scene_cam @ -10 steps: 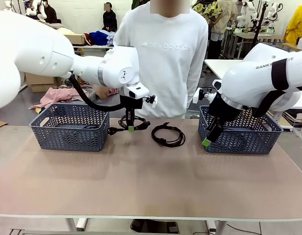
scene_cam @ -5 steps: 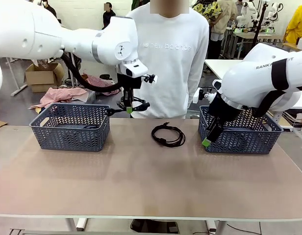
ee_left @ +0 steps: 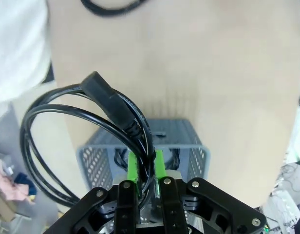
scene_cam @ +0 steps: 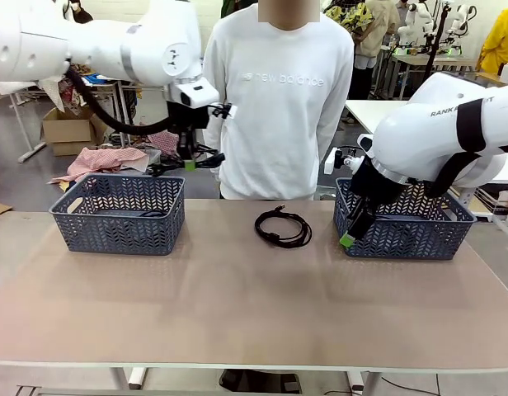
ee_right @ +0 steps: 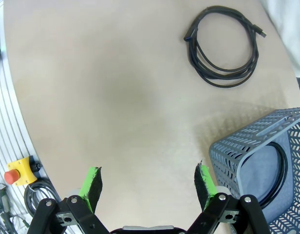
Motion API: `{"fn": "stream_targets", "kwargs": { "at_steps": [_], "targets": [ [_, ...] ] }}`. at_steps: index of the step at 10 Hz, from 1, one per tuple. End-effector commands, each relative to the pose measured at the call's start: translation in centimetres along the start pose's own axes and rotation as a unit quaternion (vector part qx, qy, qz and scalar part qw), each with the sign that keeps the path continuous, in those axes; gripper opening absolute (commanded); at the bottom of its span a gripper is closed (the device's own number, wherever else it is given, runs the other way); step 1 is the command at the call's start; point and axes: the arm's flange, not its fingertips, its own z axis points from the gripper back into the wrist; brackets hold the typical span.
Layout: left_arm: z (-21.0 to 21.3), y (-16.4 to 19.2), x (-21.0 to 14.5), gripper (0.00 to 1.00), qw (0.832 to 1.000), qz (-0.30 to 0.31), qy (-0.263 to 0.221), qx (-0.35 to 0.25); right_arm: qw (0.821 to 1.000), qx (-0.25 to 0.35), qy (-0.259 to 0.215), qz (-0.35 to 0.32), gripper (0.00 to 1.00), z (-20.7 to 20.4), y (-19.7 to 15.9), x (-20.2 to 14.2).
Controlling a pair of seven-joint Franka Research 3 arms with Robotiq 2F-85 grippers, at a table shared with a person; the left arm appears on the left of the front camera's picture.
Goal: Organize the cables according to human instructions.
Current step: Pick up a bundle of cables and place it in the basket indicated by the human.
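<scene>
- Front view: left end effector (scene_cam: 188, 165) high in the air, pads pinched together on the held cable (scene_cam: 211, 158), a black coil hanging out to either side of it. Below it, the right end of the left basket (scene_cam: 118, 216); just behind it, a person (scene_cam: 279, 99) in a white top. Right end effector (scene_cam: 346, 240) well above the surface (scene_cam: 237, 305), just beside the outer wall of the right basket (scene_cam: 411, 235). Between the two end effectors, the loose cable (scene_cam: 283, 227) flat on the surface, well apart from both.
- Left wrist view: left end effector (ee_left: 145, 161) with green pads clamped on strands of the held cable (ee_left: 57, 109), its chunky plug (ee_left: 108, 95) just beyond the fingertips. Straight beneath, the left basket (ee_left: 189, 151); far ahead, an arc of the loose cable (ee_left: 111, 9).
- Right wrist view: right end effector (ee_right: 149, 180) with fingers wide apart and nothing between them, bare surface (ee_right: 116, 97) below. Well ahead, the loose cable (ee_right: 225, 46) coiled flat. Just beside the right-hand finger, the right basket (ee_right: 257, 146), a dark ring of cord (ee_right: 285, 165) inside.
</scene>
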Motion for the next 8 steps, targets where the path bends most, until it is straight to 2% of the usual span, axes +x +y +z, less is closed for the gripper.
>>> {"fn": "stream_targets", "kwargs": {
  "at_steps": [1,4,8],
  "targets": [
    [-0.6,-2.3,-4.1,0.0,1.0,-0.006,-0.014,0.006,1.0,-0.006,0.004,-0.001,1.0,0.2,-0.1,0.2],
    [-2.0,-3.5,-9.2,0.0,1.0,-0.006,-0.023,0.011,1.0,-0.006,0.004,-0.001,1.0,0.2,-0.1,0.2],
    [-5.2,-4.5,-13.0,0.0,0.999,-0.013,-0.027,0.028,1.0,-0.006,0.004,-0.001,1.0,0.2,-0.1,0.2]
  ]
}}
